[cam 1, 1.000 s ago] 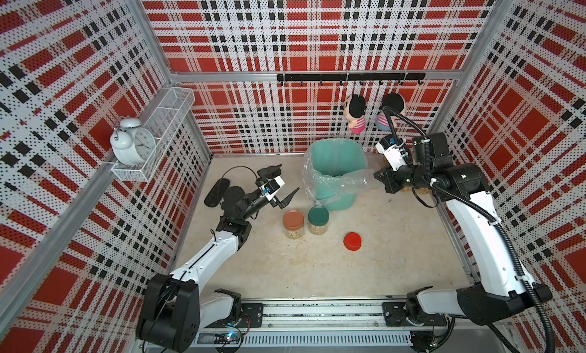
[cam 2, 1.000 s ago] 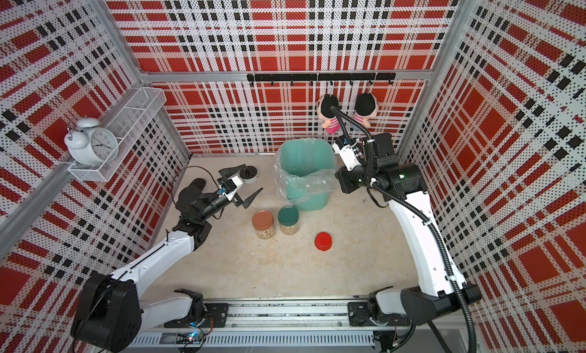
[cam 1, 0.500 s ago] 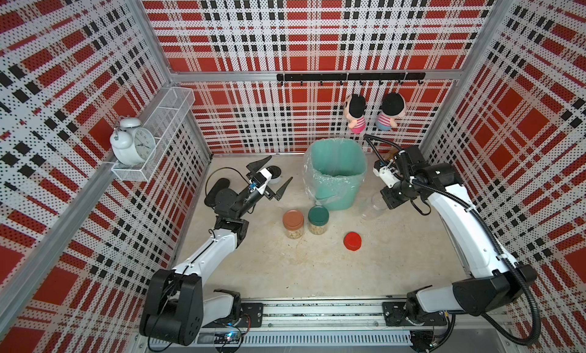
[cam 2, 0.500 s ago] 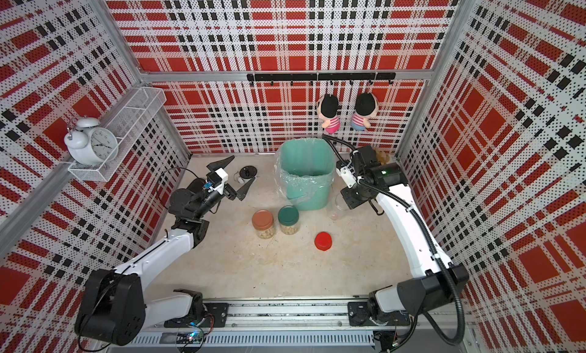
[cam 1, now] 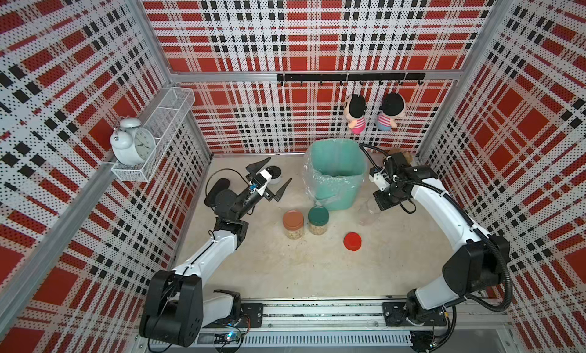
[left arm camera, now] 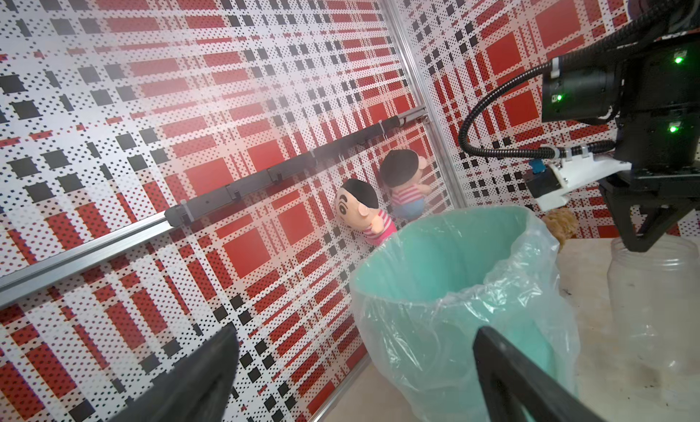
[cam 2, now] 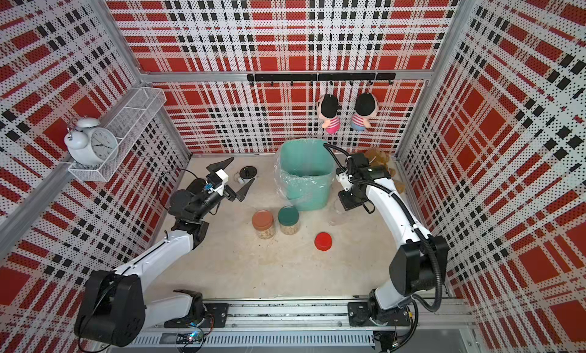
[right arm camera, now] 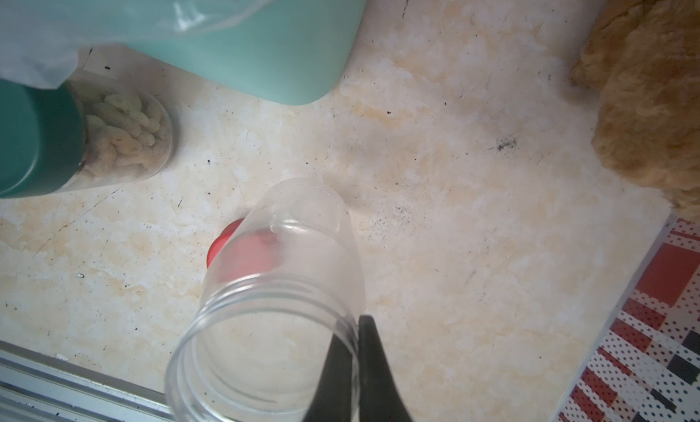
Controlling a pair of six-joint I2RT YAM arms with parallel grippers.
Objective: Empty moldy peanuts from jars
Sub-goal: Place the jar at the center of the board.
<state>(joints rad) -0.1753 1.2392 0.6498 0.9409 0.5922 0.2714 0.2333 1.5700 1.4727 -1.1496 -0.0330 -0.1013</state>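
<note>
right fingers (right arm camera: 375,363) pinch rim of empty jar (right arm camera: 272,287) | I've swung it off the bin (cam 1: 336,194), down to bench (cam 1: 301,265) | left fingers (left arm camera: 530,382) wide, idle | two capped jars (cam 1: 293,223) still hold peanuts (right arm camera: 121,136)

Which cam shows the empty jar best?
Right wrist: the empty jar is close up, its rim pinched by the right gripper, nothing inside. Left wrist catches it at the frame edge; both top views show only a faint clear shape.
</note>
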